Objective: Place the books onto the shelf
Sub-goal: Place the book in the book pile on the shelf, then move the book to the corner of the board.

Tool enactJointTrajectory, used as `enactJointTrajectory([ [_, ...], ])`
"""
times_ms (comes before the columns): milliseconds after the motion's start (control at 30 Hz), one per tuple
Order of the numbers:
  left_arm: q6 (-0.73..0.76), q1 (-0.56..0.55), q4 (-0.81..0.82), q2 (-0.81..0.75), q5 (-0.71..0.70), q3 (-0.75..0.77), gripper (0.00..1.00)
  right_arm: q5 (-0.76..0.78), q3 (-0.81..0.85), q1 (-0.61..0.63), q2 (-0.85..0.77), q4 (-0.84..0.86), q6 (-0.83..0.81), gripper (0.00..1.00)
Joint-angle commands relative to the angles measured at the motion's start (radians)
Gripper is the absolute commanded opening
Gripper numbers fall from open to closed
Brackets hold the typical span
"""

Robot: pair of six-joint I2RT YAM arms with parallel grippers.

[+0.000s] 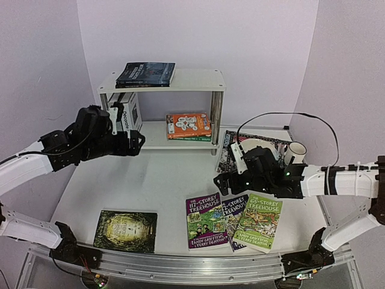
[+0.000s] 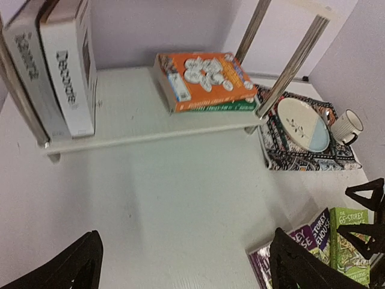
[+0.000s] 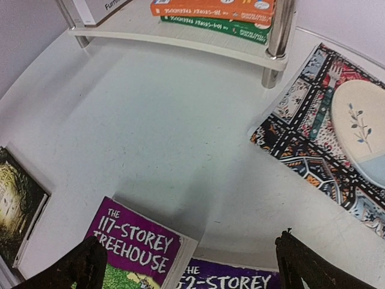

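The white shelf [image 1: 195, 80] carries dark books [image 1: 146, 73] on its top board. Two white hardbacks [image 2: 66, 66] stand on the lower board, next to an orange book [image 2: 204, 78] lying on a green one [image 3: 222, 25]. On the table lie a dark green book [image 1: 126, 230], a purple Treehouse book [image 3: 135, 250], a blue-purple one [image 1: 233, 211] and a green one [image 1: 258, 220]. My left gripper [image 1: 135, 142] hovers open and empty in front of the hardbacks. My right gripper [image 3: 187, 244] hangs open and empty just above the far edge of the purple books.
A dark patterned mat [image 1: 227, 150] lies right of the shelf, bearing a plate [image 2: 304, 123] and a mug [image 1: 295, 152]. Chrome posts [image 3: 277, 42] stand at the shelf's corners. White walls close in on three sides.
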Motion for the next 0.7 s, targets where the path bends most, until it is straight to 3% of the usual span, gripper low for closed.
enactJointTrajectory([
  [0, -0.373, 0.005, -0.174, -0.095, 0.004, -0.107, 0.96, -0.123, 0.057, 0.021, 0.072, 0.013, 0.07, 0.98],
  [100, -0.573, 0.006, -0.176, -0.185, 0.037, -0.249, 0.96, -0.142, 0.074, 0.082, 0.131, 0.06, 0.117, 0.98],
  [233, -0.734, 0.009, -0.176, -0.299, 0.049, -0.408, 0.96, -0.142, 0.135, 0.178, 0.228, 0.101, 0.208, 0.98],
  [433, -0.836, 0.015, -0.215, -0.455, -0.002, -0.529, 0.94, -0.133, 0.255, 0.29, 0.381, 0.096, 0.316, 0.98],
  [667, -0.959, 0.017, -0.381, -0.461, -0.095, -0.56, 0.77, -0.146, 0.315, 0.353, 0.491, 0.123, 0.454, 0.98],
])
